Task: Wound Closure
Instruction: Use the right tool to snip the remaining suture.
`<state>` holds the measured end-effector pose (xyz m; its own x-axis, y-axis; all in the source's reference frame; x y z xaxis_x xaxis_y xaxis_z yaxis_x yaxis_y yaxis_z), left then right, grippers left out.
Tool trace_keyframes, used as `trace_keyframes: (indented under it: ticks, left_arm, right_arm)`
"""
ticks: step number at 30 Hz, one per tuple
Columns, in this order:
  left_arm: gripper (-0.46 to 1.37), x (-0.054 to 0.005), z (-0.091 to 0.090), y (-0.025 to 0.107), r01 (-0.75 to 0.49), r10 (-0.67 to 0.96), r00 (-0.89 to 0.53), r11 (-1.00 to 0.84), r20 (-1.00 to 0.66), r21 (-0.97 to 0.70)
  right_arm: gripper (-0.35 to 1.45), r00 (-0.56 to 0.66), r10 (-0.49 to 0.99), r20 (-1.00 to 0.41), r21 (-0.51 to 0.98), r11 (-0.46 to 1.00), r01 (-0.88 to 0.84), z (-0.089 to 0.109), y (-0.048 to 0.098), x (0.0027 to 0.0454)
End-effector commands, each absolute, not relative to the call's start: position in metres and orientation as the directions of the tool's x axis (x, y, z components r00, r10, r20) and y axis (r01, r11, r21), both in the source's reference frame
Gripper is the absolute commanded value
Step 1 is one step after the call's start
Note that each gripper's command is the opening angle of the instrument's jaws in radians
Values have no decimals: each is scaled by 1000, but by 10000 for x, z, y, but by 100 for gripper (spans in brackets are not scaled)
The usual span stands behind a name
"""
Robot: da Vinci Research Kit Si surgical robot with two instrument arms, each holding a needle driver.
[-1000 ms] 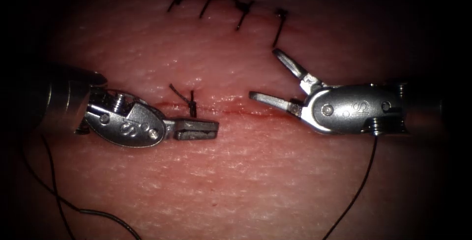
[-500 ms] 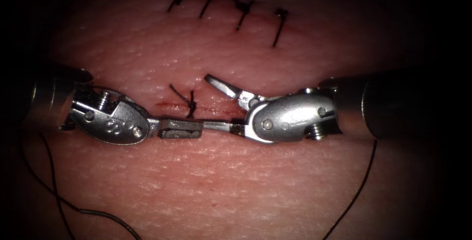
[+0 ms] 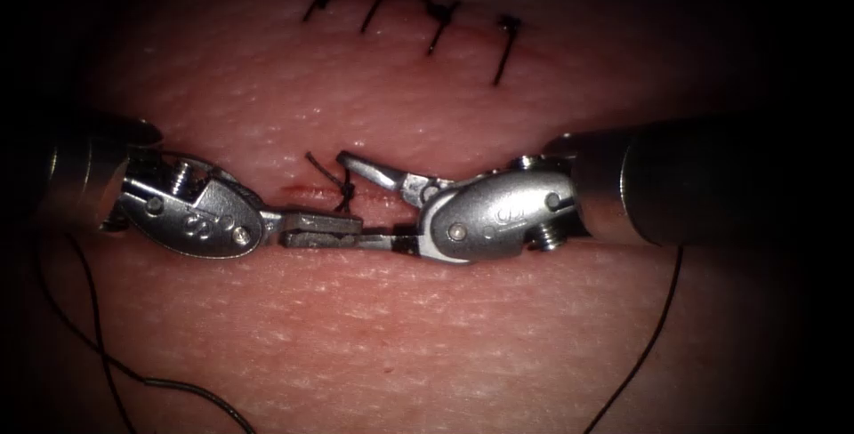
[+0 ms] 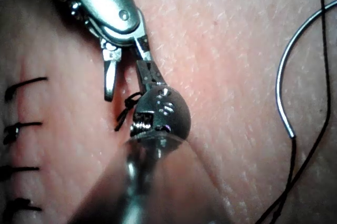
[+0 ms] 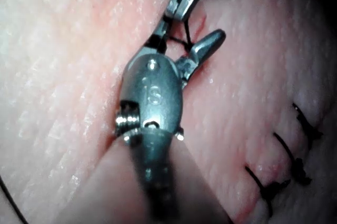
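Tissue (image 3: pixel 463 327) pink, thread (image 3: pixel 640 354) trailing, stitches (image 3: pixel 436 20) above.

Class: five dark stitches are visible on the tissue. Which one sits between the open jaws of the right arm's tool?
The lone dark knotted stitch on the lower cut. The right tool straddles it; the other four stitches sit in a row far above.

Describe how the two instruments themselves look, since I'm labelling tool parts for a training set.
Both are polished silver metal. The left arm's claw has short, blocky, rectangular jaws on a rounded teardrop wrist housing with stamped markings, round rivets and a threaded screw. The right arm's claw has slimmer, tapered jaws on a similar oval housing stamped with an S, plus rivets and a screw. Each sits on a smooth, metallic cylindrical shaft.
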<state>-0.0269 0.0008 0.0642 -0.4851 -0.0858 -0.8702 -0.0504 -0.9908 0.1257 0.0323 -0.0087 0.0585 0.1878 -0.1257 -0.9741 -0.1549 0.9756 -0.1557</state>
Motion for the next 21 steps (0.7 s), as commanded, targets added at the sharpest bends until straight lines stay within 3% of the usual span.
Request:
trace_keyframes:
  ticks: [1,21]
  left_arm:
    - [-35,-269,643,9,-39,-91,-477,-991,-874,125]
    - [-35,-273,650,5,65,-206,-402,-978,-892,197]
  right_arm:
    - [83,192,-149,-970,-180,972,-153,585,-87,325]
    - [86,131,-221,-967,-237,964,-125,595,-93,353]
